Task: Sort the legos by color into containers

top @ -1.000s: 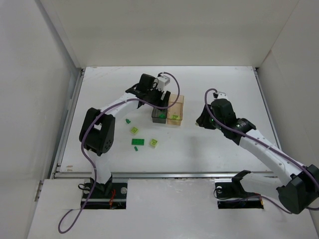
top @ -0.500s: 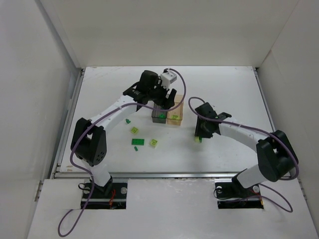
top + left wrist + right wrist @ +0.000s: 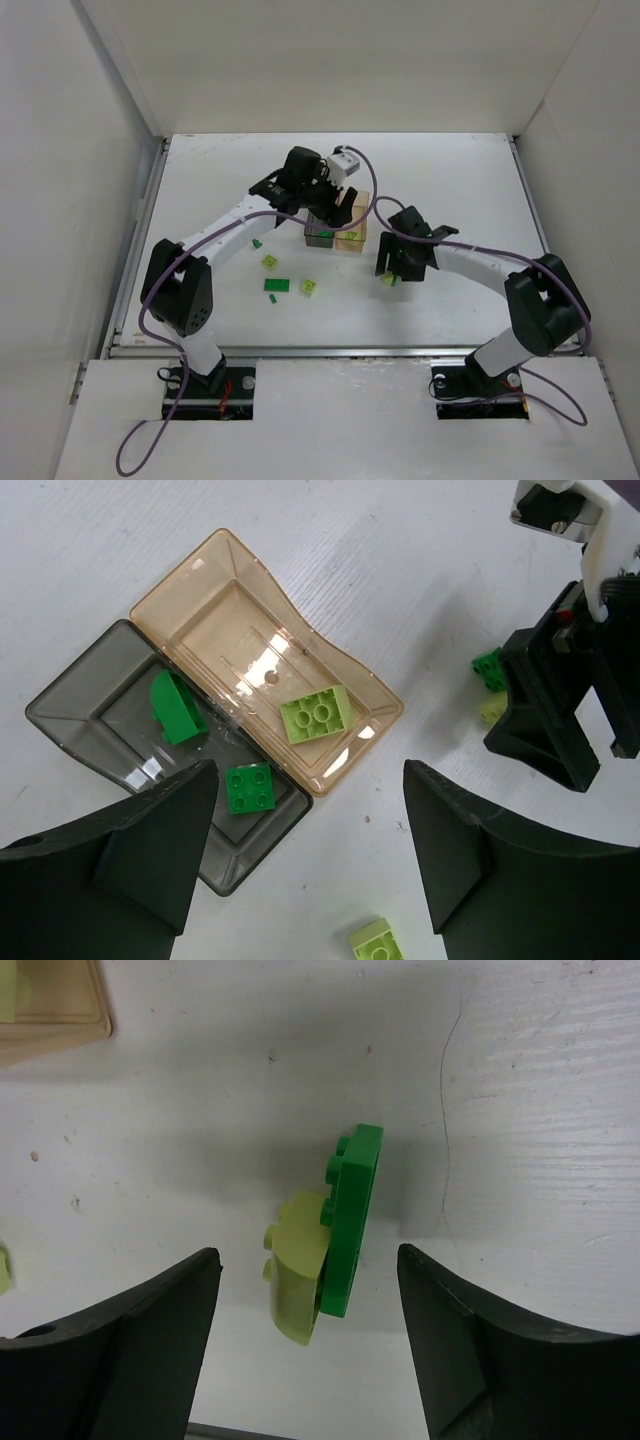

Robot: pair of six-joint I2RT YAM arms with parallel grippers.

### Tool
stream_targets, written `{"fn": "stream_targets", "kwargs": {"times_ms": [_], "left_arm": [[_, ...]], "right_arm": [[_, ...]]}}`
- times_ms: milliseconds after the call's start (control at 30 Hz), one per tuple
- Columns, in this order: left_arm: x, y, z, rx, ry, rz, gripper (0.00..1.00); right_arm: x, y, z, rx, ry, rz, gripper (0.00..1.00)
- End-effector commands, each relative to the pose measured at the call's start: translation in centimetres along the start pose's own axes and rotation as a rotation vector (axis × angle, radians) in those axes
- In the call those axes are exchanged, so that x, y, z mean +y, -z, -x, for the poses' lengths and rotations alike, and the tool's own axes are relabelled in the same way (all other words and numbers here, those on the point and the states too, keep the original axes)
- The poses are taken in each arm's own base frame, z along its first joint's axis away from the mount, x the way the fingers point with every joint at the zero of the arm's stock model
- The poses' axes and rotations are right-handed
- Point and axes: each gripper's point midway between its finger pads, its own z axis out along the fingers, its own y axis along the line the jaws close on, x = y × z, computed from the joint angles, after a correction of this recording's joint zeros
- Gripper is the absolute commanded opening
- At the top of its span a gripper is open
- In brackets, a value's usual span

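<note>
Right wrist shows the right claw [image 3: 305,1258] gaping, empty, around joined green and lime bricks [image 3: 355,1215].

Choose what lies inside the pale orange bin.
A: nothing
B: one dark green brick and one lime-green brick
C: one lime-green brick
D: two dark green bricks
C: the left wrist view shows a single lime-green brick in the pale orange bin, while both dark green bricks sit in the grey bin.
</note>
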Motion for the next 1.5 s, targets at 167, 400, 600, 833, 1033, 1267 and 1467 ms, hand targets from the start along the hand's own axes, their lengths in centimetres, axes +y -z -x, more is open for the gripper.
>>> {"fn": "stream_targets", "kwargs": {"times_ms": [167,400,600,833,1033,1267,1467], "left_arm": [[-2.3,1.6,1.1,-0.043,-0.082,-0.053,0.71],[-2.9,1.9,0.7,-0.034,-0.084,-0.062,0.71],[-2.9,1.7,-0.2,-0.015,-0.078,-0.064,0.71],[-3.3,1.9,0.1,-0.024,-0.125,-0.072,0.71],[-4.7,1.9,-0.1,-0.013,-0.180,-0.099,0.71],[-5.1,1.9,-0.3,-0.005,-0.192,-0.109,0.71],[-5.9,2.2,-0.8,0.014,-0.247,-0.128,0.71]], "right_arm": [[-0.1,1.5,4.8,-0.114,-0.129,0.039,0.73],[-0.2,-0.1,6.2,-0.098,-0.178,0.031,0.58],[-0.2,-1.2,6.5,-0.071,-0.185,0.011,0.48],[-0.9,-0.8,5.3,-0.064,-0.206,0.006,0.33],[-1.3,-0.6,4.8,-0.050,-0.206,-0.005,0.37],[-1.4,-0.6,4.0,-0.029,-0.186,0.009,0.22],[-1.4,-0.9,3.6,-0.022,-0.206,0.016,0.05]]}}
